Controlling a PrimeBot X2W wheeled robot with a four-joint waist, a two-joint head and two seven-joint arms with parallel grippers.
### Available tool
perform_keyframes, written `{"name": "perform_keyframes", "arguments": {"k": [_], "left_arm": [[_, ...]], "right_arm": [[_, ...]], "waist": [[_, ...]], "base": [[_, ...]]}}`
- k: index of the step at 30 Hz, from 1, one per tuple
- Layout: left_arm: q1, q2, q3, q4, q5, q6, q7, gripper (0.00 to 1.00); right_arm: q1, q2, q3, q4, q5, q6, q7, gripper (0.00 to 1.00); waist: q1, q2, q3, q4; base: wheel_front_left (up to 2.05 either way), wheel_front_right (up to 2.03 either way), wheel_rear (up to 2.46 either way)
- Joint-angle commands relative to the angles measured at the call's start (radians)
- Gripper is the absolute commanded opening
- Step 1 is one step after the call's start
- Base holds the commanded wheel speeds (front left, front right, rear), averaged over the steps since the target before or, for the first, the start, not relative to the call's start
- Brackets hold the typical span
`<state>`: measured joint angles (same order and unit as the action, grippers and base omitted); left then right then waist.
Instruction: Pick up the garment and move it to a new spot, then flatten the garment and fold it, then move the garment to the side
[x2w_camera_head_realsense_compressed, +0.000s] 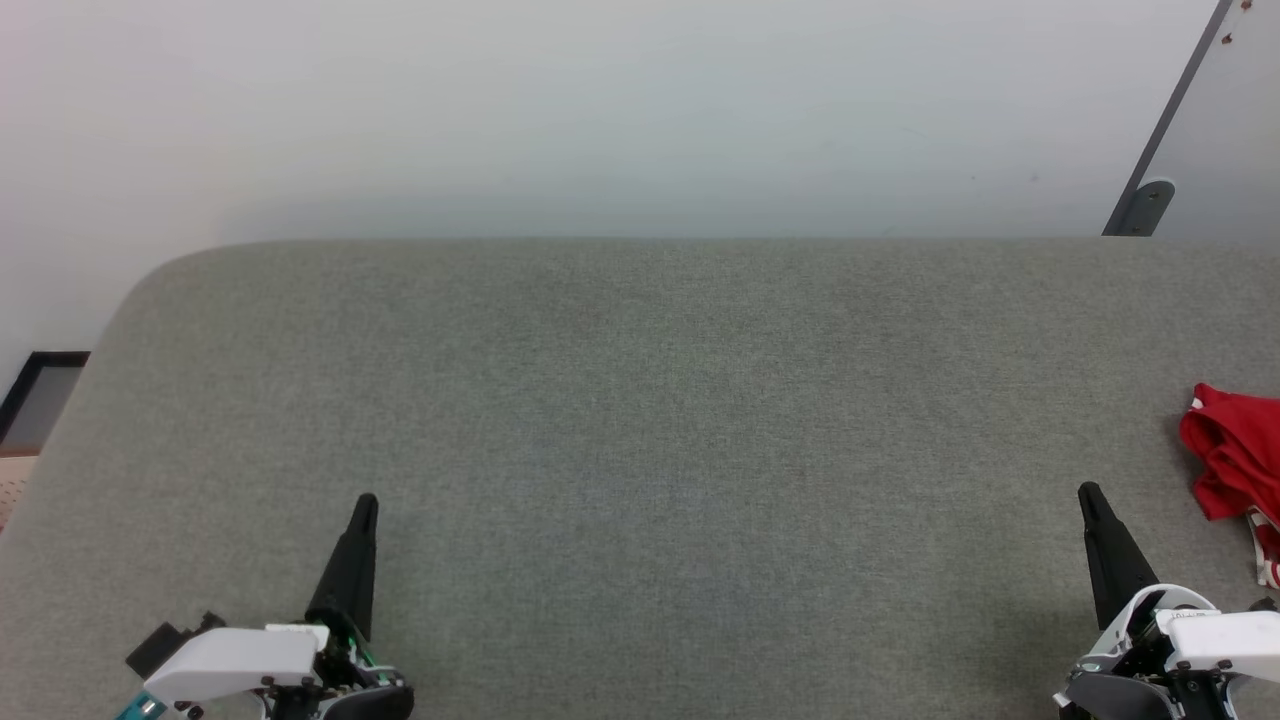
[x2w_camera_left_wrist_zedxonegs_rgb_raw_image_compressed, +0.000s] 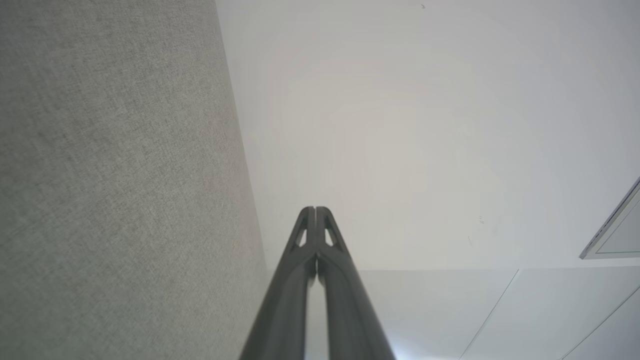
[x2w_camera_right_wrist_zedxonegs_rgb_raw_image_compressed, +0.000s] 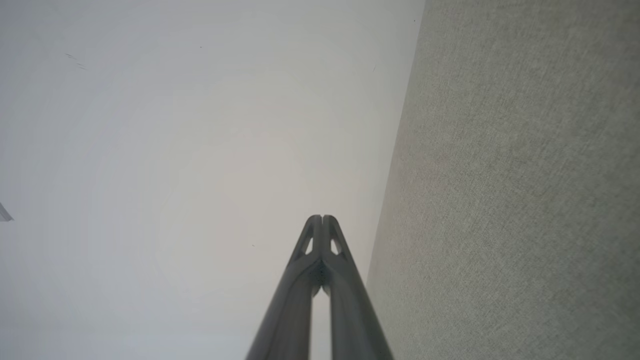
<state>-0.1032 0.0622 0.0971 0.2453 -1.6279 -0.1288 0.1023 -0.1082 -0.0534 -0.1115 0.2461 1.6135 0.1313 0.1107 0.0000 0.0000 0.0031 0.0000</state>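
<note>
A wide table covered in grey woven fabric (x2w_camera_head_realsense_compressed: 640, 450) with a rounded far-left corner spans the head view. Behind it rises a plain white wall (x2w_camera_head_realsense_compressed: 600, 100).

The garment (x2w_camera_head_realsense_compressed: 1235, 455) lies on the table at the far right, a crumpled red heap partly cut off by the picture's edge. A strip of red-and-white stripes shows at its near end.

The left gripper (x2w_camera_head_realsense_compressed: 366, 500) sits at the lower left, well above the table. Its white wrist housing is at the bottom edge and its dark fingers point away from the robot, leaning slightly right. The right gripper (x2w_camera_head_realsense_compressed: 1088, 490) mirrors it at the lower right, leaning slightly left, near the garment but apart from it.

In the left wrist view, the left gripper's (x2w_camera_left_wrist_zedxonegs_rgb_raw_image_compressed: 315, 209) fingers are pressed together at the tips, with nothing between them. In the right wrist view, the right gripper's (x2w_camera_right_wrist_zedxonegs_rgb_raw_image_compressed: 322, 217) fingers are also pressed together on nothing.
</note>
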Motion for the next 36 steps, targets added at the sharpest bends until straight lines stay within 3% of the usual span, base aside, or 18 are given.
{"name": "perform_keyframes", "arguments": {"k": [1,36], "left_arm": [[-0.01,-0.002,0.003,0.002,0.004,-0.003,0.001,0.0],[-0.011,-0.006,0.009,0.002,0.008,-0.003,0.008,0.0]], "right_arm": [[-0.003,0.004,-0.001,0.0,0.002,-0.001,0.004,0.0],[-0.003,0.005,-0.002,0.001,0.001,-0.001,0.004,0.0]], "waist": [[0.0,0.0,0.0,0.0],[0.0,0.0,0.0,0.0]], "base": [[0.0,0.0,0.0],[0.0,0.0,0.0]]}}
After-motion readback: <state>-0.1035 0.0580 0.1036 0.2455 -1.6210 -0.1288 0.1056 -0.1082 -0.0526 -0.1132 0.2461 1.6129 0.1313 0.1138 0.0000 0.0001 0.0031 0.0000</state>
